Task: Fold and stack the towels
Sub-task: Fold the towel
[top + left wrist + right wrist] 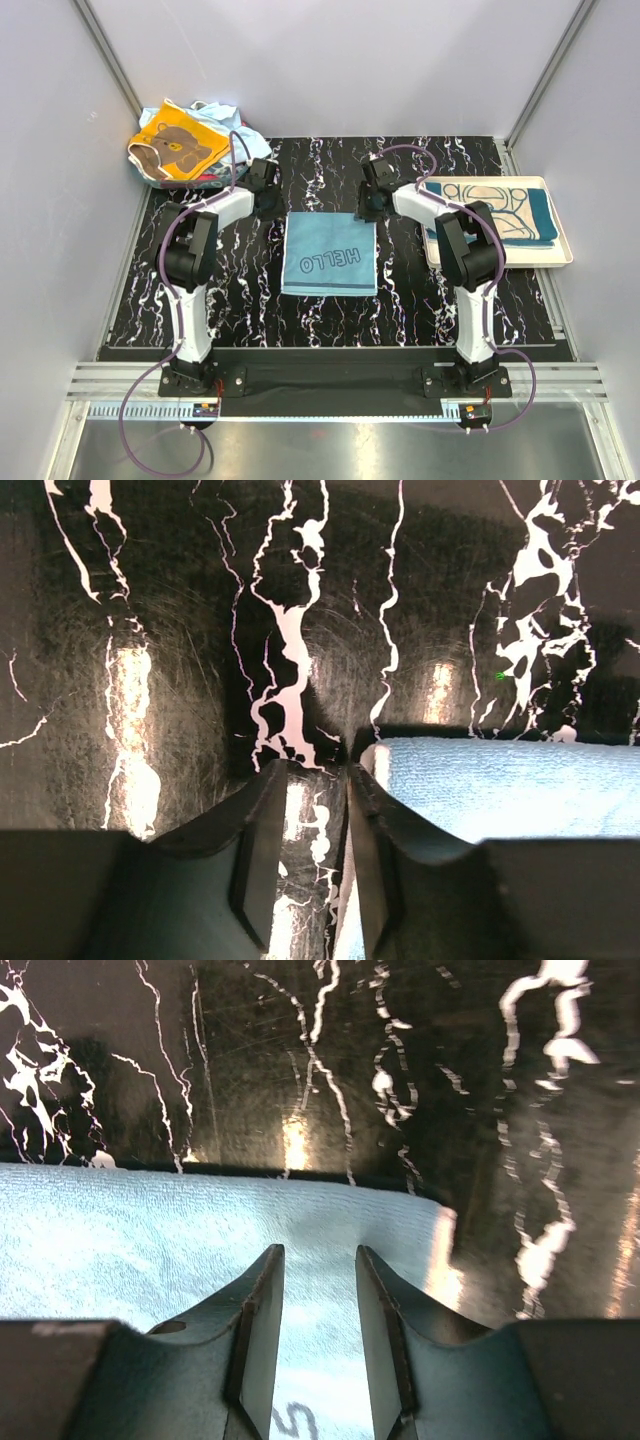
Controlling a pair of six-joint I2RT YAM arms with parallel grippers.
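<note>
lying flat on the table (430, 300) from above: light blue hello towel (330, 255), left gripper (265, 203) and right gripper (372, 205) at its far corners. left wrist: standing slightly apart over bare marble, towel corner just beside one finger (375, 830). right wrist: standing slightly apart above the towel's far edge.

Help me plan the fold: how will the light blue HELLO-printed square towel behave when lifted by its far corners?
The light blue HELLO-printed square towel probably droops: it lies flat against the black marbled tabletop. Likely light: its edge looks thin. Its fuzzy weave should grip, yet it may slide on that glossy surface.
</note>
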